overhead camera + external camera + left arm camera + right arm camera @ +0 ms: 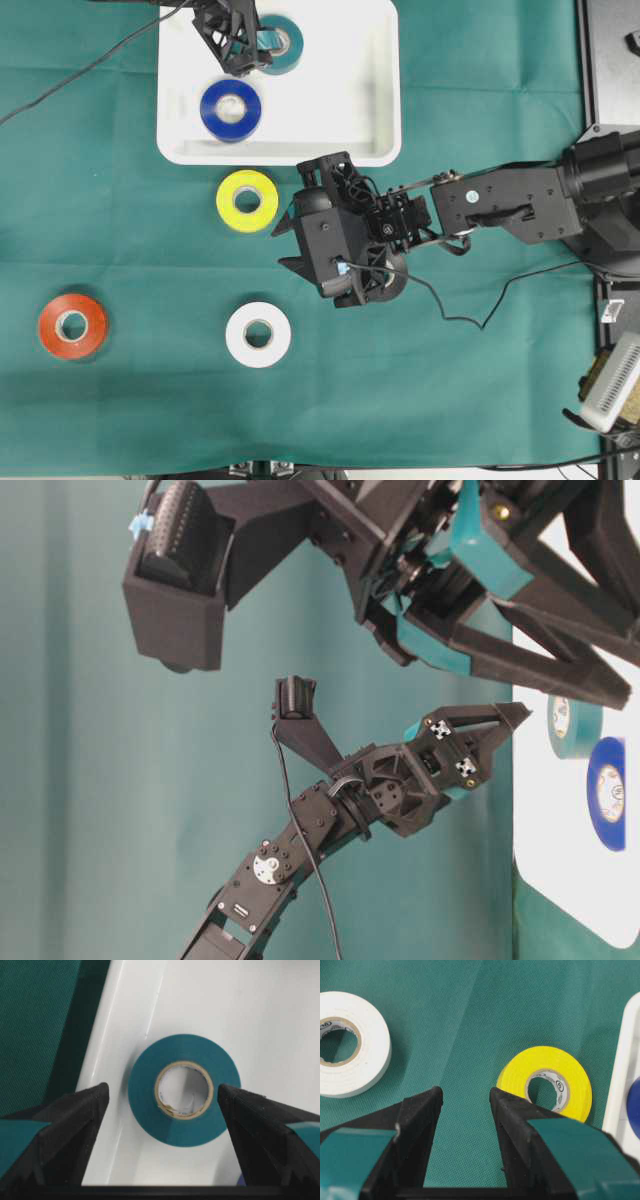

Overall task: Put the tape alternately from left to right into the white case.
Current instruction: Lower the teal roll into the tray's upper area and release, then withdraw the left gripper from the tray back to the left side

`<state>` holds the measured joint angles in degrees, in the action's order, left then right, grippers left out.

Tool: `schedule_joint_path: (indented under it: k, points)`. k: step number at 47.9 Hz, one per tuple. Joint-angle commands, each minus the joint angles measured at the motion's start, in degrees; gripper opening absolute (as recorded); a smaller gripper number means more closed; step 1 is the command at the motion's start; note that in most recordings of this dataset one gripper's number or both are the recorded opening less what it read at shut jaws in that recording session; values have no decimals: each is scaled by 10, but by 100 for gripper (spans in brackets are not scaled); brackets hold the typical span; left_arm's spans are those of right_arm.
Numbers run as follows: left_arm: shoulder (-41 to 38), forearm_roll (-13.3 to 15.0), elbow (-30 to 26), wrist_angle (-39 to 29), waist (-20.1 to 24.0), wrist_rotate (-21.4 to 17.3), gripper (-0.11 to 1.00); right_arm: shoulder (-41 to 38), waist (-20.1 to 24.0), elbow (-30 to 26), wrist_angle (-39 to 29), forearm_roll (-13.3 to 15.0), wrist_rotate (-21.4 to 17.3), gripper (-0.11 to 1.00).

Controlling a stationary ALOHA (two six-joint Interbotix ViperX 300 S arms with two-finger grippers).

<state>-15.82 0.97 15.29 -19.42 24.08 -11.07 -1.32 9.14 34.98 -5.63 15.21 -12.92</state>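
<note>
A glossy teal ring of tape [184,1090] with a pale card core lies flat on the smooth floor of the shallow white plastic case [385,100], close to its rounded rim. The left tool [160,1110] hovers above it, jaws open, holding nothing. A blue roll [231,109] lies nearby in the case. On the woven green tabletop [120,400] sit yellow [247,200], white [258,334] and orange-red [72,325] rolls, well apart. The right tool [465,1105], half open and empty, hangs beside the yellow roll.
</note>
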Motion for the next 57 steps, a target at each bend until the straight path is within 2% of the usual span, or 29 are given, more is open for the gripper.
schedule_joint_path:
  k: [1,20,57]
  points:
    - [28,2,-6,4,-2,2,62,11,1,-6,6,1,-1,50]
    - [64,2,18,4,-24,2,62,11,2,-2,5,1,-1,50]
    - [192,3,162,4,-111,7,61,11,1,-1,12,1,-1,50]
